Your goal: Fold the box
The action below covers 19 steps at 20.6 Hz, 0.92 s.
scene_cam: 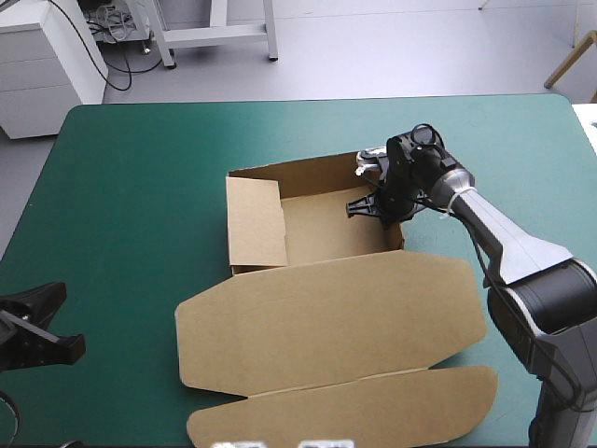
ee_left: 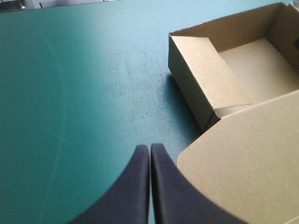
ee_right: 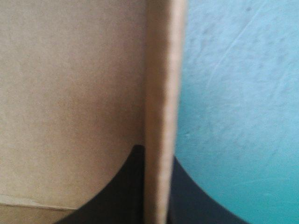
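Pincer at right, tight astride box wall

The box sits in the middle of the table. Its tray part is toward the far edge. The lid lies flat on the table in front of the tray and reaches almost to the near edge. A flap lies over the tray's left side. The right gripper is at the tray's right wall, close to the near corner, with one finger inside the tray and one outside, the wall between them. The left gripper is over the table's near left corner, well apart from the tray; the lid's left end is just beside it.
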Motion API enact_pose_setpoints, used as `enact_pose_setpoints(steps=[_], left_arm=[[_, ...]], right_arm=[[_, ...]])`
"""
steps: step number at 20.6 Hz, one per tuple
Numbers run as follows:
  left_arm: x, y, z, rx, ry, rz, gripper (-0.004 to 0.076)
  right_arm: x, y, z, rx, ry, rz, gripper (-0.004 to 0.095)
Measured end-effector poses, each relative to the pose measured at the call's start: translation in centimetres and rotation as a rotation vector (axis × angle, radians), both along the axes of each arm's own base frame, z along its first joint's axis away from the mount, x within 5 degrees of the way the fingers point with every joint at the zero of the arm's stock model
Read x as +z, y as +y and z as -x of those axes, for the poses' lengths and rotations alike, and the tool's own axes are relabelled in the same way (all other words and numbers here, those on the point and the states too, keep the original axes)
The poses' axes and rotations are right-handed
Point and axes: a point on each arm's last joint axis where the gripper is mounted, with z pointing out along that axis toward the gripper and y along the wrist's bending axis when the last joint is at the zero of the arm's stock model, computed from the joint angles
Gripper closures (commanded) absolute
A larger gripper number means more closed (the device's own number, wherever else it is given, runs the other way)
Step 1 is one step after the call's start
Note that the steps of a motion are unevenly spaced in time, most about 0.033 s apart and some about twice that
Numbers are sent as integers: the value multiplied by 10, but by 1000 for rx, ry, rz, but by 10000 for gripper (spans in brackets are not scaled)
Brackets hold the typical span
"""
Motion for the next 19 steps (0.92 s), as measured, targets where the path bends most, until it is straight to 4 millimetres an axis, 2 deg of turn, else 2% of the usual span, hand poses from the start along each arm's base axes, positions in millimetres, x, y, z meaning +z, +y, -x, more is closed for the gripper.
enact_pose_setpoints(steps=[4,5,6,7,8,9,10,11,12,16,17,19], left_arm=[[0,0,0,1,0,-1,734],[0,0,0,1,0,0,734],[0,0,0,1,0,0,734],[0,0,0,0,1,1,734],[0,0,0,-2,1,3,734],[0,0,0,-2,2,4,734],[0,0,0,-3,2,5,734],[0,0,0,-3,2,5,734],[0,0,0,-3,2,5,734],[0,-1,0,-4,3,5,734],[0,-1,0,-4,3,5,734],[0,0,0,2,-1,-1,734]], right_arm=[[40,-31,-13,-39,-122,43,927],[62,-62,-23,-97,-190,43,927],[70,-76,-26,-127,-215,44,927],[84,-113,-32,-209,-261,54,927],[89,-139,-34,-263,-277,67,927],[90,-165,-34,-315,-281,81,927],[88,-200,-33,-383,-270,102,927],[86,-216,-32,-411,-263,113,927],[82,-242,-30,-461,-248,128,927],[60,-311,-23,-592,-205,157,927],[49,-330,-22,-626,-185,163,927],[32,-354,-19,-670,-145,166,920]])
